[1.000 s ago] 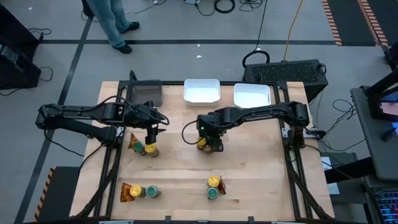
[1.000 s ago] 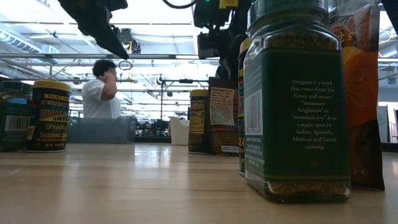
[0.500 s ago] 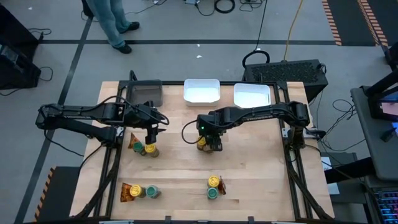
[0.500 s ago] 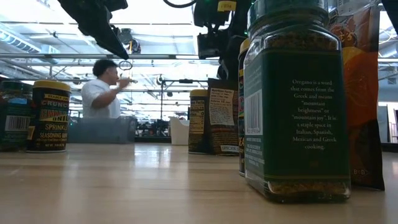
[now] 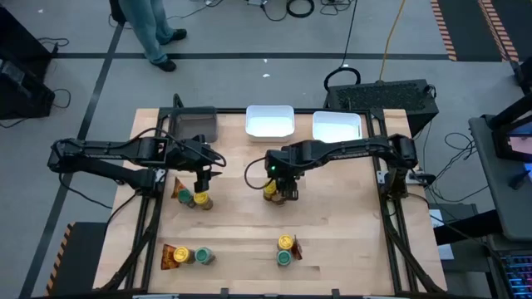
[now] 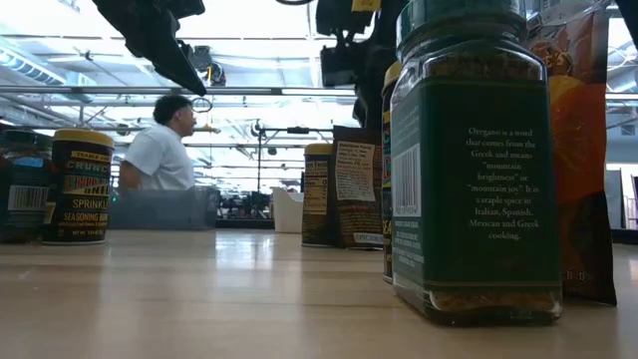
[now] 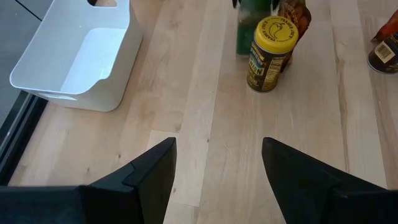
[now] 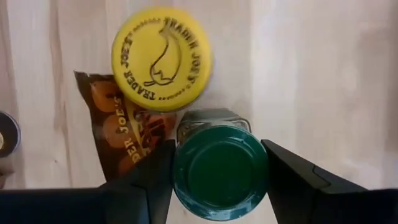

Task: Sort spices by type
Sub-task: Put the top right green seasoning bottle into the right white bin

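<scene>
Right wrist view: yellow lid point(image 8: 162, 58) reads "Trader Joe's", beside green-lidded jar point(image 8: 220, 172)

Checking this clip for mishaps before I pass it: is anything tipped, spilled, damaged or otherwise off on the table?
Nothing stands out. The jars stand upright in small clusters with their packets on the table, lids on, nothing spilled. The right gripper brackets a green-lidded jar beside a yellow-lidded jar; the left gripper hovers open.
</scene>
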`<state>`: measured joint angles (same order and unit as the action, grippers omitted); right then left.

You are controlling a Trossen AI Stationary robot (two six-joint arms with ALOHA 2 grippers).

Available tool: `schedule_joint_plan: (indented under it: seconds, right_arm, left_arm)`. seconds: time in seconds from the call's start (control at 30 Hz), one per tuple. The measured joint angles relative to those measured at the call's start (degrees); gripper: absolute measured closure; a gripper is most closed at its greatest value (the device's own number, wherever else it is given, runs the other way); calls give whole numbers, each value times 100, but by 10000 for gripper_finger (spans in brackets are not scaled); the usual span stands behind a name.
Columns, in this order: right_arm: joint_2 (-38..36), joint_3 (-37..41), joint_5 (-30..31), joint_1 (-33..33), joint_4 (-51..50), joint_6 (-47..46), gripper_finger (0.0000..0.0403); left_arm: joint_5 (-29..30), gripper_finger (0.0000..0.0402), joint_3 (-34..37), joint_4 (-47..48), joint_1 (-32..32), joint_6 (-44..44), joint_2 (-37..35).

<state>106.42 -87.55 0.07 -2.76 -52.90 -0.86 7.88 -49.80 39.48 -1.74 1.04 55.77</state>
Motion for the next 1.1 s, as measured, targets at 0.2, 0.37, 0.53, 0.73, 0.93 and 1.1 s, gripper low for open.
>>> schedule_joint_plan:
  seconds: [0.2,0.37,0.53,0.73,0.93,1.1]
  right_arm:
    - [-636,0,29,-400,-313,-5,213]
    - [-1227,0,235,-962,-1061,3,208]
    - [-1716,0,645,-1619,-1655,230,210]
    - [-1926,0,643,-2500,-1945,522,209]
    - [-1928,0,637,-3358,-1952,944,211]
    - [-1927,54,569,-3943,-1939,961,208]
  left_arm:
    - [51,159,0,0,-2,2,0]
    - [55,159,0,-19,-2,8,0]
    - [57,159,0,-126,-2,11,0]
    - [57,159,0,-300,-2,11,0]
    - [131,159,0,-310,-2,17,0]
    - [226,159,0,-310,-2,21,0]
